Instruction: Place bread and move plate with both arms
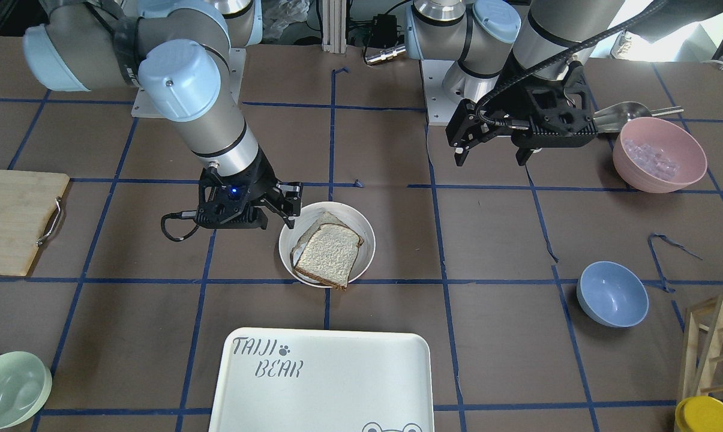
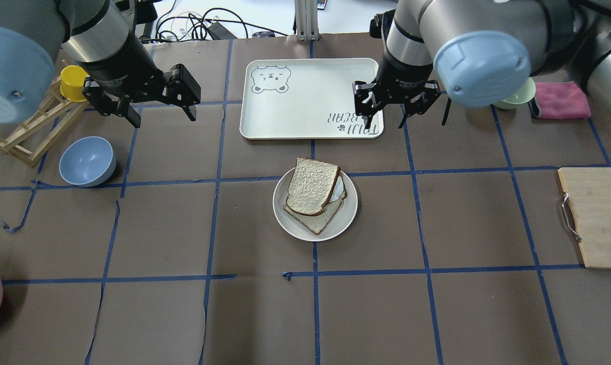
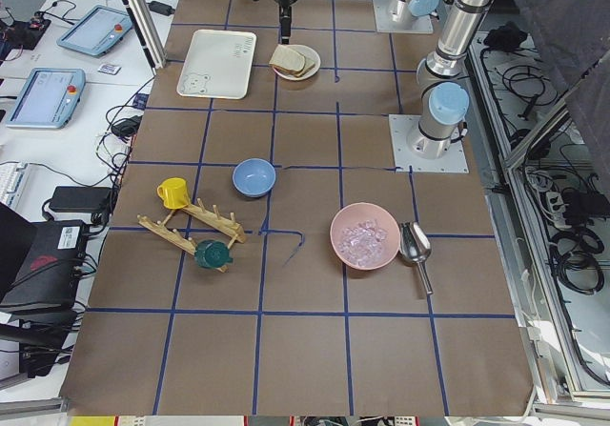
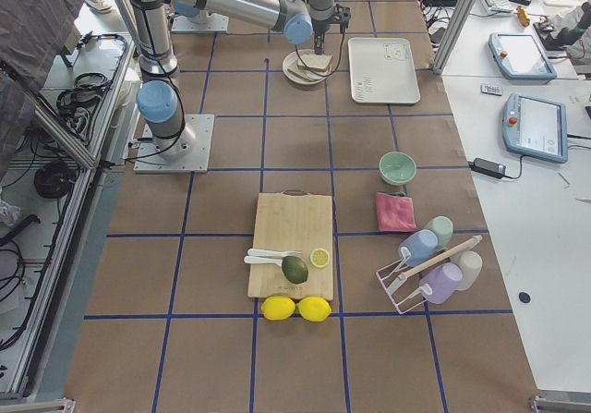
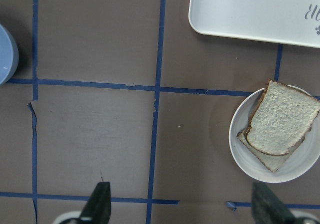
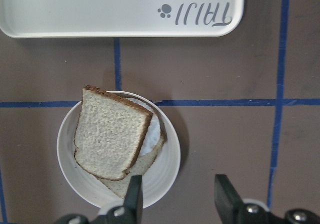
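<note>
The bread [image 2: 313, 185] lies on top of a tanner slice on the round cream-white plate [image 2: 291, 224] at the table's middle, with something white between the slices. The bread [image 6: 110, 131] and plate [image 6: 170, 170] show below the right wrist camera. My right gripper [image 2: 385, 124] is open and empty, raised beside the plate's rim [image 1: 368, 243], and in the front view it [image 1: 283, 210] sits at the plate's edge. My left gripper [image 2: 163, 117] is open and empty, raised well away from the plate; its wrist view shows the bread [image 5: 282, 116] far off.
The white TAIJI BEAR tray [image 2: 310, 96] lies just beyond the plate. A blue bowl [image 2: 87, 161] and a wooden rack [image 2: 26, 137] are near the left arm. A cutting board [image 2: 597, 218] is by the right arm. A pink bowl [image 1: 658, 155] stands near the left base.
</note>
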### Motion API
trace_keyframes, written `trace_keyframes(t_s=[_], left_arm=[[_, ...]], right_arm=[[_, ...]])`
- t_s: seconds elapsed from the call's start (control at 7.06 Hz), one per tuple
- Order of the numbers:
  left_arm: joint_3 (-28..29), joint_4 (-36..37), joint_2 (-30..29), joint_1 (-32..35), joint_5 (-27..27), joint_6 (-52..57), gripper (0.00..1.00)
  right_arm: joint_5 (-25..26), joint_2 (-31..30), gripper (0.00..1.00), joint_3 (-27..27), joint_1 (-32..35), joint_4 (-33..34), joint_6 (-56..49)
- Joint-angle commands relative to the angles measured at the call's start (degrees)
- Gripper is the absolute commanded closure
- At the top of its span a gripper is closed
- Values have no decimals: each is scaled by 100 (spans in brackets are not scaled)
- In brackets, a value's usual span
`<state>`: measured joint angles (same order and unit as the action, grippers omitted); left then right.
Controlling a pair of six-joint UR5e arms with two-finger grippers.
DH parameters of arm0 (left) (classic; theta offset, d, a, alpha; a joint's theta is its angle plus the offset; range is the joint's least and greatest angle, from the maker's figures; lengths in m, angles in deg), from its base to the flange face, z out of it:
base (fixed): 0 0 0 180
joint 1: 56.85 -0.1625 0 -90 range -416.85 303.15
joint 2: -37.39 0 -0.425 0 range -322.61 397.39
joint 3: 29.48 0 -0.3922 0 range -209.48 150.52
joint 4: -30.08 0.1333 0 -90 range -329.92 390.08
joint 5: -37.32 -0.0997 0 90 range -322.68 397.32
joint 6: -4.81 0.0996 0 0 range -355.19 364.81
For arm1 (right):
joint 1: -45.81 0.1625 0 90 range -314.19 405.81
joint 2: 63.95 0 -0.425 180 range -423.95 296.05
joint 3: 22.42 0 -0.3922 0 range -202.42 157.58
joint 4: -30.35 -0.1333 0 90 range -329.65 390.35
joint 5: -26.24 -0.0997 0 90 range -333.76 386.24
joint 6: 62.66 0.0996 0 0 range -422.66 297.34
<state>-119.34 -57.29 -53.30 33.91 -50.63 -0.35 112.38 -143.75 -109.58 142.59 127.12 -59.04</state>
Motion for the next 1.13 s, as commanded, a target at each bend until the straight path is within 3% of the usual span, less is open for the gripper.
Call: trace_keyframes(t_s=[0.0,0.42,0.57,0.85,0.99], left_arm=[[-32,-25,43,29,6,-64,0],[-618,19,-220,187,32,-1054,0],[-1143,463,-308,457,215,-1701,0],[-2469,2564,-694,741,463,-2486,0],[-2658,2968,-930,750,611,-2707,4]], right_arm=[[228,-358,0,305,-517,-501,-713],[316,-756,0,261,-511,-853,-732],[299,-756,0,269,-528,-827,-775],[264,-756,0,270,-546,-791,-873],[281,-748,0,261,-546,-844,-873]])
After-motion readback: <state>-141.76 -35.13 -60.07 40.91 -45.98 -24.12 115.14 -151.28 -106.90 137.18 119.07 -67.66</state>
